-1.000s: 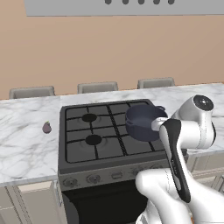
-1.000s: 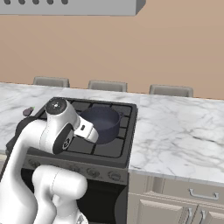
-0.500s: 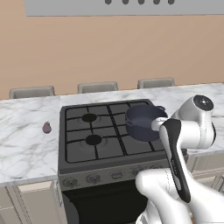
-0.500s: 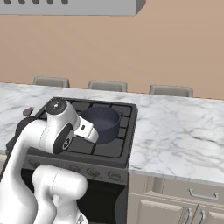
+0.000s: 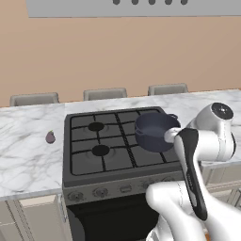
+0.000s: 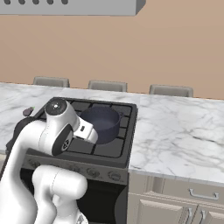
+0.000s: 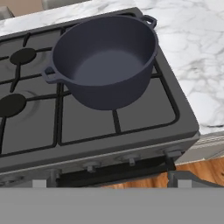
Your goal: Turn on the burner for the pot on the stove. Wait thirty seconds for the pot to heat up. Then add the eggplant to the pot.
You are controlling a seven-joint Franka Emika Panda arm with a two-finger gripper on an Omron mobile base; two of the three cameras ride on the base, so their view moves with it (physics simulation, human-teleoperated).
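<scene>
On the stove (image 5: 115, 155), toward its 3 o'clock side, sits the pot (image 5: 156, 132), a deep dark blue-grey thing with two little side handles, parked on the black grates. From the hand view the pot (image 7: 105, 59) is sitting at roughly 12 o'clock from the gripper (image 7: 113, 179), empty inside, taking up about one grate section. The jaws are spread wide with nothing between them, hovering out in front of the stove's front edge, where the row of knobs (image 7: 131, 160) runs along the panel. Two round black burners (image 7: 17, 78) show at the 9 o'clock side of that view, both uncovered.

Over at 9 o'clock of the stove in the left base view, the eggplant (image 5: 50, 137) lies on the marble surface (image 5: 23, 155), a tiny dull-purple thing, well apart from the pot with the two bare burners in between. In the right base view the eggplant (image 6: 29, 111) just peeks out at the 10 o'clock side of the arm's big white joint.

More marble surface (image 6: 179, 131) stretches off at 3 o'clock of the stove (image 6: 118, 144), and the pot (image 6: 101, 124) sits partly behind the arm's wrist there. A grey hood (image 6: 70, 6) hangs up at 12 o'clock against the tan wall.
</scene>
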